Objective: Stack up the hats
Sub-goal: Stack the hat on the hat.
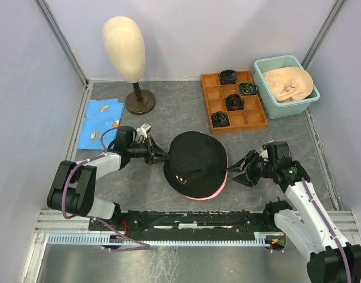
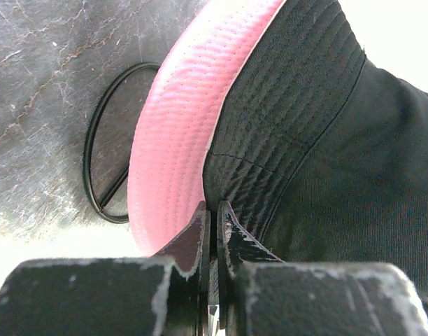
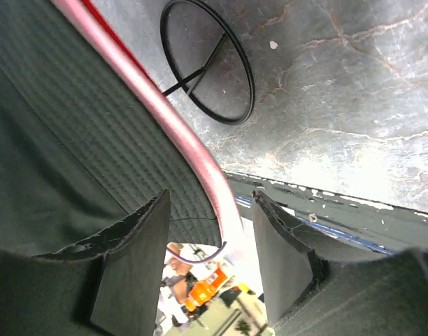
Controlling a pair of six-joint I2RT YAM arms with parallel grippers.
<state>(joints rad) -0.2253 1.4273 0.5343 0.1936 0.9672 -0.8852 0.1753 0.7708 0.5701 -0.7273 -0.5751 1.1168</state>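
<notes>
A black hat [image 1: 195, 156] with a pink brim edge [image 1: 211, 194] lies at the table's middle, between both arms. My left gripper [image 1: 164, 158] is at its left side, shut on the brim where pink fabric [image 2: 172, 126] meets black fabric [image 2: 291, 105]; the left gripper [image 2: 214, 211] has its jaws pressed together. My right gripper [image 1: 235, 171] is at the hat's right side, open. The pink-edged brim [image 3: 200, 154] passes between the spread fingers of the right gripper [image 3: 210, 210], apart from both pads. A beige hat [image 1: 288, 84] lies in the teal tub [image 1: 269, 101].
A cream mannequin head [image 1: 124, 47] on a brown stand [image 1: 140, 102] is at the back left. An orange divided tray [image 1: 235, 125] with dark rolled items sits at the back right. A blue cloth [image 1: 101, 121] lies at the left. A black wire ring [image 3: 247, 84] lies under the hat.
</notes>
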